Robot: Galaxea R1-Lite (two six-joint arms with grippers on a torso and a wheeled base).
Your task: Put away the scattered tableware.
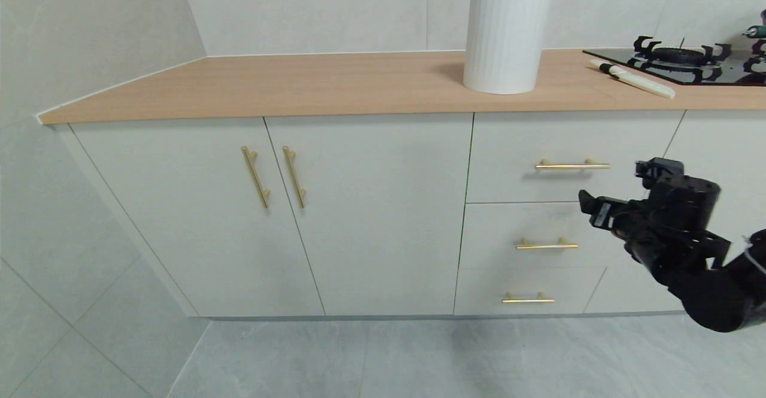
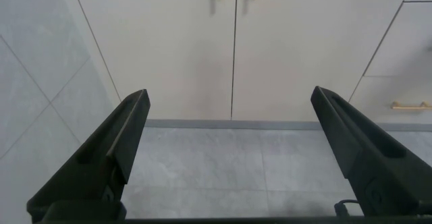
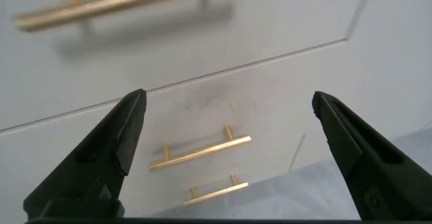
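A white knife [image 1: 633,79] is seen lying on the wooden countertop [image 1: 299,87] beside the hob [image 1: 688,66]. The right gripper [image 3: 228,99] is held wide apart, empty, before the drawers [image 1: 508,224]; the left gripper [image 2: 229,94] likewise, above the floor [image 2: 223,163].

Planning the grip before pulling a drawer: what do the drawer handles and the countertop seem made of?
Drawer handles: probably metal, with a gold satin finish; they are thin bars with a soft sheen. Countertop: light brown, matte, wood-look; solid wood or laminate cannot be told.
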